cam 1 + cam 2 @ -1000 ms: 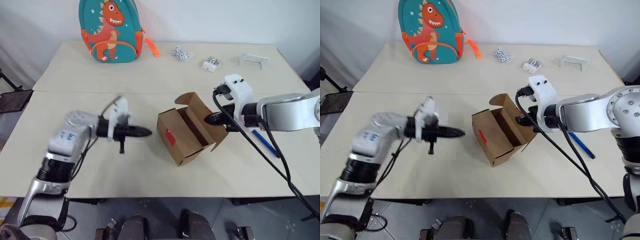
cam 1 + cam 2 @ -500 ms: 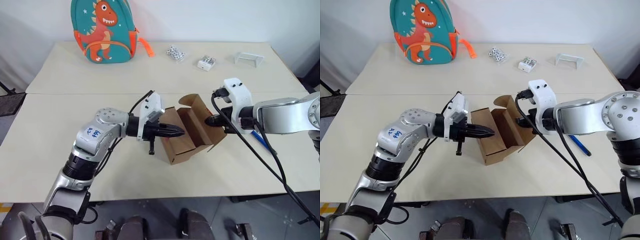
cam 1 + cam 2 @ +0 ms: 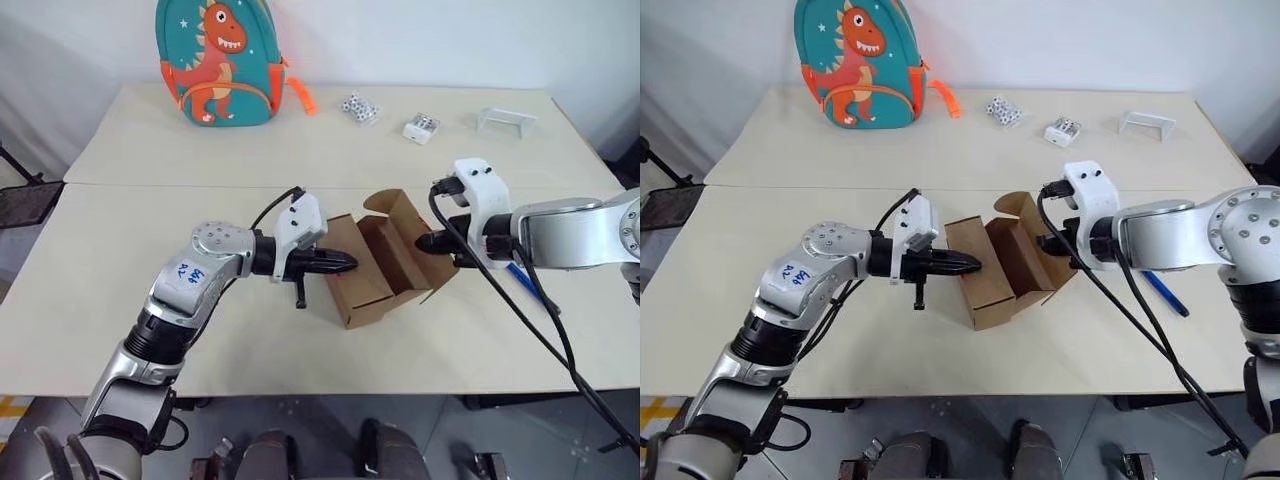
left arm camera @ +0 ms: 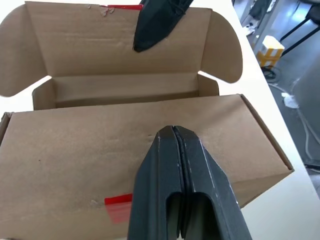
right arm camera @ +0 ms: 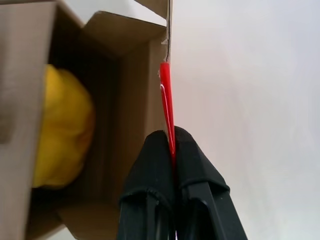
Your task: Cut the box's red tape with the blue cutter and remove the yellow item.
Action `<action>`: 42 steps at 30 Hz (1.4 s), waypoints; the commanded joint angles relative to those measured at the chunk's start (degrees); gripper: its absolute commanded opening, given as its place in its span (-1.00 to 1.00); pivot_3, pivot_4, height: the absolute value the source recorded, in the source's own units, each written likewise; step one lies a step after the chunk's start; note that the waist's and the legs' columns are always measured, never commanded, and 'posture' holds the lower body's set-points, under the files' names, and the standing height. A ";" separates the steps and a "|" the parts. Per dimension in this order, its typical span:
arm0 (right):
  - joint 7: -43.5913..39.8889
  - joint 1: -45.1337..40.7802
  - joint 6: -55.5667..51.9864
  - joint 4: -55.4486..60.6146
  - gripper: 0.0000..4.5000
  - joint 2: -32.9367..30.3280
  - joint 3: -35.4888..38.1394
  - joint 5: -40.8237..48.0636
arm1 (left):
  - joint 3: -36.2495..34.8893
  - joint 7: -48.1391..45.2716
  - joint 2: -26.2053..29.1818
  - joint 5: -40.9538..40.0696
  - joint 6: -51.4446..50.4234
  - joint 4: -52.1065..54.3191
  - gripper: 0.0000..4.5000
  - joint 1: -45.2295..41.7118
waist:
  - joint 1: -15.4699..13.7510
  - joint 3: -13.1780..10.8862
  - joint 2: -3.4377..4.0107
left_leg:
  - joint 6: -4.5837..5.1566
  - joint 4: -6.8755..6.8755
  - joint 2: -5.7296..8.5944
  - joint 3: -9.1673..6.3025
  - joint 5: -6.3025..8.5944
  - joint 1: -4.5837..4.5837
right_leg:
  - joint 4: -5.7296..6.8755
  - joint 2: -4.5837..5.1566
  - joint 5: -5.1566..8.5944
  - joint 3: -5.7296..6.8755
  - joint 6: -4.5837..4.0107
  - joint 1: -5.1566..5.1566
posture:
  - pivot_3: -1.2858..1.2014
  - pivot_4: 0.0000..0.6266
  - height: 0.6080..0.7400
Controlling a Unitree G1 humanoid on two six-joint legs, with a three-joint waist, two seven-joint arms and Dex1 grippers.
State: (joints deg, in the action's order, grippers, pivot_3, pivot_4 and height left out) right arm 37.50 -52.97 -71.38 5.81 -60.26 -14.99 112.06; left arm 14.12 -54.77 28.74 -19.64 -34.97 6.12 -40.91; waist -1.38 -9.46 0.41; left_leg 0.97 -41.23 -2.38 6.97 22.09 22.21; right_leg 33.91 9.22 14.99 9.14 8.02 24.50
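Small brown cardboard box desk-centre, lid open | right gripper jaws pinching lid | left gripper closed empty | yellow rounded lump inside (soft, light): grasp mid-body.

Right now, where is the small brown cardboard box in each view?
Left eye: brown cardboard box at centre, between both arms.
Right eye: centre, likewise.
Left wrist: its wall directly beyond the left end effector.
Right wrist: open interior.
Shared landmark: right end effector pinching its lid.
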 commanded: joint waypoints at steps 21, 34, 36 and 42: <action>-2.61 4.37 2.22 2.74 -0.99 -2.36 6.53 0.94 | -2.88 1.52 7.39 1.96 -4.80 0.06 -1.00 8.45 | 0.05 -0.05 -0.09 | 0.03 0.03 -0.01 0.02 -0.02 0.12 | -0.03 0.00 -0.02 0.05 -0.03 0.11 | 0.03 -0.52 1.00; -0.78 3.40 2.30 2.93 -0.99 -3.07 5.21 0.94 | -17.92 -9.77 15.05 -18.20 -14.41 6.03 -1.00 2.09 | -0.12 -0.06 -0.08 | 0.02 -0.01 -0.04 0.01 -0.02 0.10 | 0.01 0.00 -0.02 0.04 -0.03 0.10 | 0.03 -0.52 1.00; -0.52 3.19 2.41 2.74 -0.99 -2.80 5.02 0.94 | -16.47 -7.69 11.88 -18.34 -14.03 5.85 -1.00 -0.67 | -0.29 -0.06 -0.08 | 0.02 -0.05 -0.01 -0.02 -0.02 0.10 | -0.02 0.00 -0.02 0.04 -0.03 0.04 | 0.03 -0.52 1.00; -0.07 2.56 2.41 2.23 -0.99 -2.34 4.47 0.94 | -8.48 -4.30 6.01 -12.92 -11.41 4.33 -1.00 -2.45 | 0.17 -0.06 -0.09 | 0.01 0.05 0.01 -0.02 -0.02 0.07 | 0.00 0.00 -0.03 0.06 -0.02 0.06 | 0.03 -0.52 1.00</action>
State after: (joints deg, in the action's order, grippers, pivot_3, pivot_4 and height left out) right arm 36.93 -48.94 -69.74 7.46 -62.37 -11.03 112.50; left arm 3.71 -60.18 35.49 -34.29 -47.70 10.34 -42.47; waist -1.21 -9.52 0.32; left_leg 0.98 -41.17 -2.38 6.96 22.06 22.29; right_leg 33.91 9.21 14.96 9.20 7.99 24.58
